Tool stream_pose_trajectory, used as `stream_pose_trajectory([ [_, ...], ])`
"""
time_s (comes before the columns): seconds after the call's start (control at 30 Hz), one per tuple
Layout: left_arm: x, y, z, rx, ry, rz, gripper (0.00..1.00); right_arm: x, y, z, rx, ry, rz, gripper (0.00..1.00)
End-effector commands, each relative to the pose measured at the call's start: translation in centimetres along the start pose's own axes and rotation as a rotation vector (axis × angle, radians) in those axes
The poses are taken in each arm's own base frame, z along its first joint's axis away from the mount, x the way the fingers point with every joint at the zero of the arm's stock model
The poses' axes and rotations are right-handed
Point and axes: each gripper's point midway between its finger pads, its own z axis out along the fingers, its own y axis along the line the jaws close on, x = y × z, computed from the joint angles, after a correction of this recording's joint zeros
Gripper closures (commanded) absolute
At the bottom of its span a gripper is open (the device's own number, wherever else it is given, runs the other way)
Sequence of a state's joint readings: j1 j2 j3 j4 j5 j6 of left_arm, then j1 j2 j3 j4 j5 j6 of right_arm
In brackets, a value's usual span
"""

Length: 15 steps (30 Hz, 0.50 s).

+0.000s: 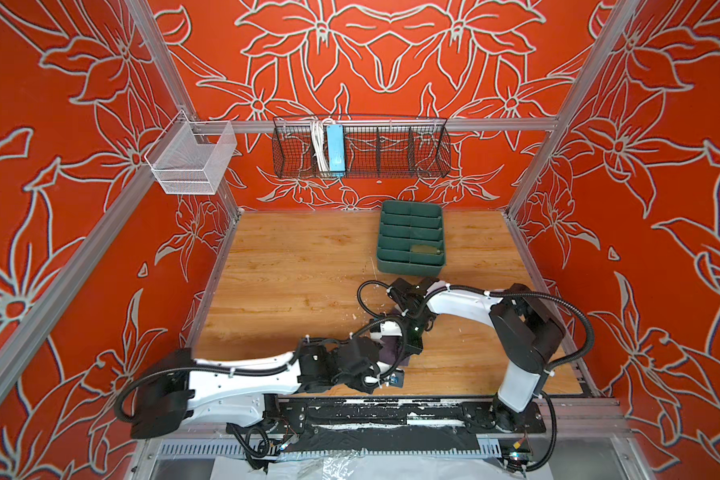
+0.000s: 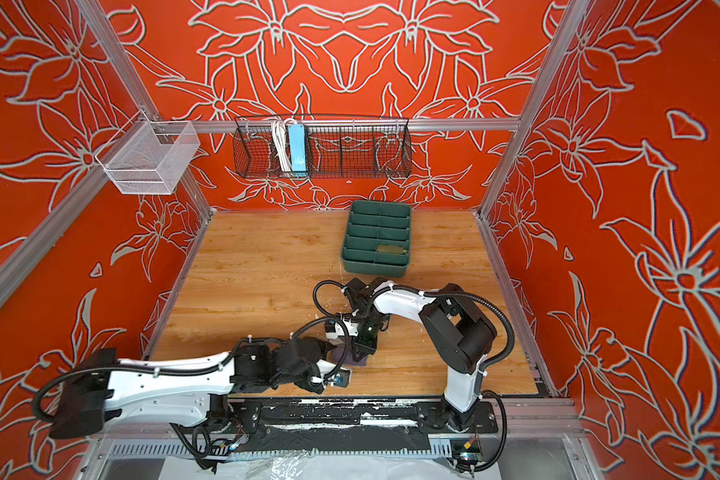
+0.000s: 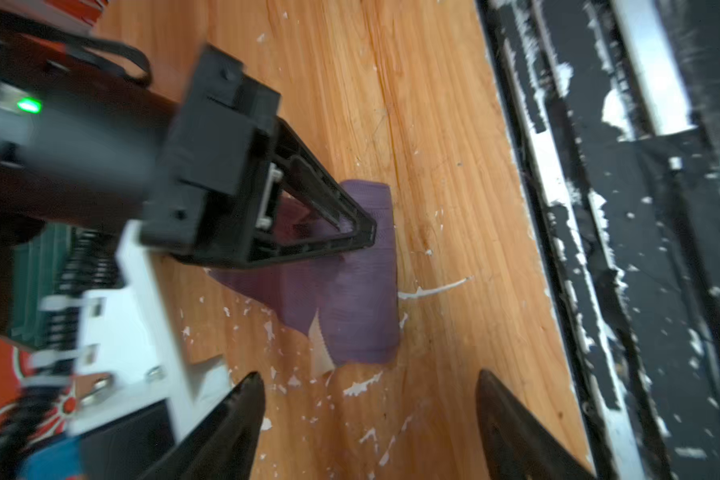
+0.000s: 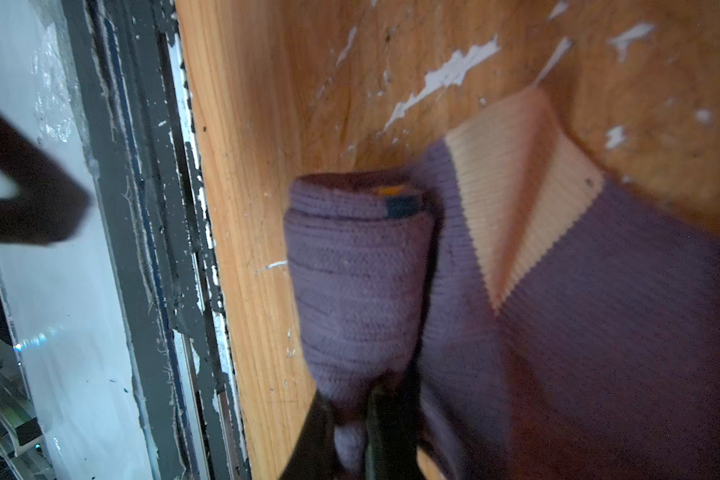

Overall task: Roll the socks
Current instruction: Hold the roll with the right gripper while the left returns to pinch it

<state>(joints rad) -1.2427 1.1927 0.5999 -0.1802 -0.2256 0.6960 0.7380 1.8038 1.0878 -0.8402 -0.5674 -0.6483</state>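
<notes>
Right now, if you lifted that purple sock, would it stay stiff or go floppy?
Probably floppy: the purple sock is soft ribbed knit, and its unrolled part lies folded flat on the table. The rolled part is pinched by the right end effector, so it may well unroll if released. It looks light, being thin fabric.

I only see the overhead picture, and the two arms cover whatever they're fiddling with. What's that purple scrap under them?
Observer: The right wrist camera shows a purple sock, partly rolled into a tight cylinder.
Operator: Is anything holding it?
Observer: The right hand is pinched shut on one end of the roll.
Operator: And the other hand?
Observer: The left hand is open, with the sock's end just ahead of its tips, and it is not gripping the sock.
</notes>
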Motion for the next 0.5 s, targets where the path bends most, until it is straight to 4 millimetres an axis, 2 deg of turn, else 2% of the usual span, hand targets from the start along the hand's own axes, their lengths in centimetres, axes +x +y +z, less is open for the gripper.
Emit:
stream_pose_trajectory([
  [0.0, -1.3, 2.3, 0.7, -0.189, -0.017, -0.126, 0.21, 1.9, -2.5, 1.5, 0.067, 0.080, 0.001, 1.00],
  [0.1, -0.7, 1.5, 2.7, -0.208, 0.036, -0.112, 0.22, 1.7, -2.4, 1.3, 0.056, 0.078, 0.003, 1.00],
  [0.2, 0.0, 1.2, 4.6, -0.231, 0.110, -0.093, 0.29, 1.5, -2.4, 1.2, 0.053, 0.073, 0.002, 1.00],
  [0.3, 0.6, 1.0, 6.3, -0.241, 0.183, -0.079, 0.40, 1.6, -2.4, 1.1, 0.051, 0.071, 0.002, 1.00],
  [0.47, 1.2, 0.1, 8.3, -0.231, 0.243, -0.044, 0.67, 1.4, -2.2, 0.9, 0.048, 0.060, 0.006, 1.00],
])
